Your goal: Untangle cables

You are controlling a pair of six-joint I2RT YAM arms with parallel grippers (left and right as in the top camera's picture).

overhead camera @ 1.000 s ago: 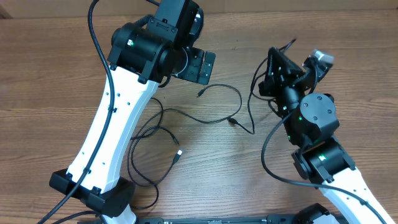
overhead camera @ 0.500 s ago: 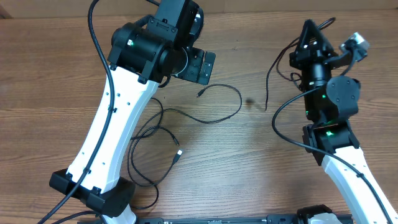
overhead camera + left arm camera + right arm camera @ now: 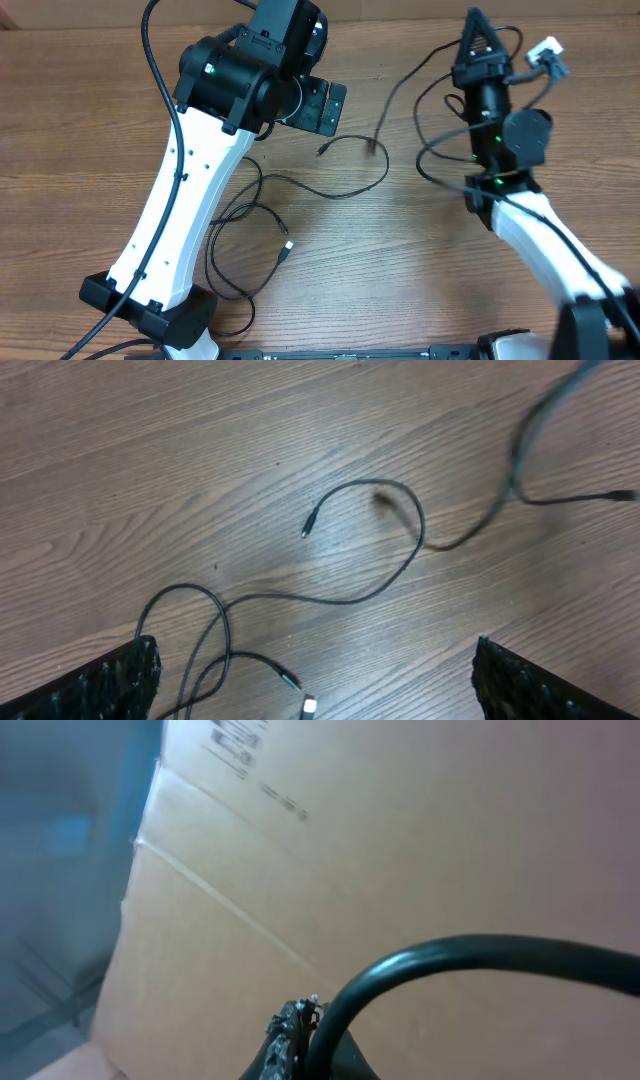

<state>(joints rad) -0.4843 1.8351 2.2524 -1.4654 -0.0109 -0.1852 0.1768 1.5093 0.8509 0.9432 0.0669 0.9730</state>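
Right arm raised, right gripper pinching cable; left gripper spread wide

One wooden table. Two white-and-black robot arms, the left arm and the right arm. Two grippers, the left gripper and the right gripper. Thin black cables: at least two looped together left of centre, one hanging cable far right; exact count unclear. One cardboard box in the right wrist view.
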